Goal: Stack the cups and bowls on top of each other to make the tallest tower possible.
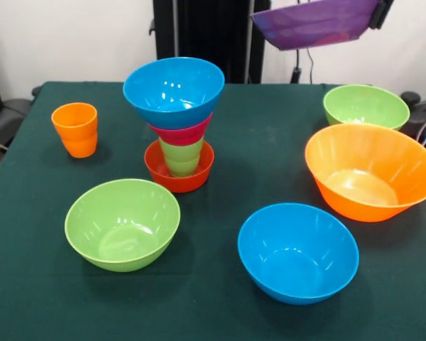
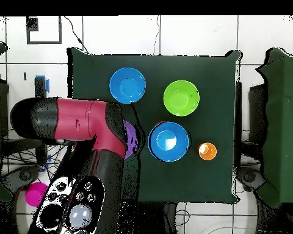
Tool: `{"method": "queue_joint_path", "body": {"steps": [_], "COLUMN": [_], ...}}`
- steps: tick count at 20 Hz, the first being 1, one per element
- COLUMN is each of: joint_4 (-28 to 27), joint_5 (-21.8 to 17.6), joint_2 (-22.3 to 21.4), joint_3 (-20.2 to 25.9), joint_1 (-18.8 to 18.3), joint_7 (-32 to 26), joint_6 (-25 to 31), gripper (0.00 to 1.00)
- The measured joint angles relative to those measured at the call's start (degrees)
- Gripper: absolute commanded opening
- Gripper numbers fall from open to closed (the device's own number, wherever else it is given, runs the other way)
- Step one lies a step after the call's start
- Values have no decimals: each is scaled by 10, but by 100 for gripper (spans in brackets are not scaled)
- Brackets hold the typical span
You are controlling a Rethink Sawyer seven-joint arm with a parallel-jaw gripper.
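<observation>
The tower point(image 1: 176, 121) stands left of the table's middle: a small red-orange bowl point(image 1: 179, 176), a light green cup point(image 1: 182, 156) in it, a pink bowl point(image 1: 183, 133), and a blue bowl point(image 1: 174, 89) on top. Its blue top shows in the overhead view point(image 2: 169, 140). My gripper point(image 1: 380, 13) is at the top edge, shut on the rim of a purple bowl point(image 1: 316, 21). The bowl hangs tilted high above the table's far right. In the overhead view the purple bowl point(image 2: 131, 137) peeks out beside my arm point(image 2: 91, 122). The orange cup point(image 1: 75, 128) stands alone at the left.
A lime green bowl point(image 1: 122, 224) and a blue bowl point(image 1: 298, 252) sit near the front. The very large orange bowl point(image 1: 369, 170) and another lime green bowl point(image 1: 366, 106) sit at the right. In the overhead view my arm hides that side.
</observation>
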Motion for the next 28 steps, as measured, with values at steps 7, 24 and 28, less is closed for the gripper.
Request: {"method": "queue_joint_path", "body": {"steps": [7, 24, 28], "joint_4": [-6, -9, -25], "joint_5": [0, -1, -2], "joint_2": [16, 37, 46], "joint_3": [-9, -31, -36], "joint_1": [15, 9, -3], "joint_7": [0, 0, 0], "joint_6": [50, 77, 76], "gripper": [0, 0, 0]}}
